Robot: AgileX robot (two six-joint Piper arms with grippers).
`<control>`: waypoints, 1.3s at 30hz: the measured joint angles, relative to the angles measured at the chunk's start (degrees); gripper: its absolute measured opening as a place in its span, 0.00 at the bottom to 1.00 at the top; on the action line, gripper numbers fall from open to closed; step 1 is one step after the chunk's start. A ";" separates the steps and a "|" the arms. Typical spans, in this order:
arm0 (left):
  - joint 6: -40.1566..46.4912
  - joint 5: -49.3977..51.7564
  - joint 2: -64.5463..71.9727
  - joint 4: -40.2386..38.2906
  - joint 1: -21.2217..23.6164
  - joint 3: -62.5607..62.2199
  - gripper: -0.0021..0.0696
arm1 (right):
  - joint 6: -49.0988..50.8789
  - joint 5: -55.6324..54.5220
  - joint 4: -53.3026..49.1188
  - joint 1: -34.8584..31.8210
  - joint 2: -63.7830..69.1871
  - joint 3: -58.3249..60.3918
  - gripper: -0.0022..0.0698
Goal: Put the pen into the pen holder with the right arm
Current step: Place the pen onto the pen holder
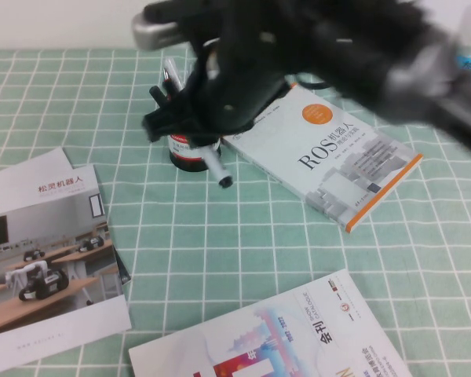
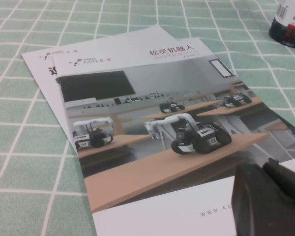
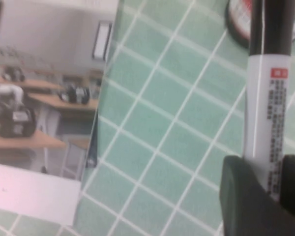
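right gripper (image 3: 265, 187): fingers clamped on pen (image 3: 268, 98) (white barrel) | above pen holder (image 1: 190, 153), table's 11 o'clock | left gripper (image 2: 265, 196): over brochure (image 2: 162, 123), opening unreadable

The pen (image 1: 217, 167), a slim white marker with black ends and small dark print, hangs tilted, clamped between the right gripper (image 1: 190, 126) fingers (image 3: 246, 196). Its lower black end sits just beside the pen holder (image 1: 190, 155), a small black cup with a red-and-white label.
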 joint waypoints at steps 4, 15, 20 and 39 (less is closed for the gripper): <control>0.00 0.00 0.00 0.00 0.00 0.00 0.02 | 0.00 -15.07 -0.35 -1.09 -10.44 16.32 0.19; 0.00 0.00 0.00 0.00 0.00 0.00 0.02 | 0.00 -70.86 -0.95 -7.36 -20.48 49.57 0.19; 0.00 0.00 0.00 0.00 0.00 0.00 0.02 | -3.72 -92.11 -0.98 -8.45 -15.10 51.91 0.19; 0.00 0.00 0.00 0.00 0.00 0.00 0.02 | -11.77 -113.73 3.83 -8.45 11.88 33.71 0.19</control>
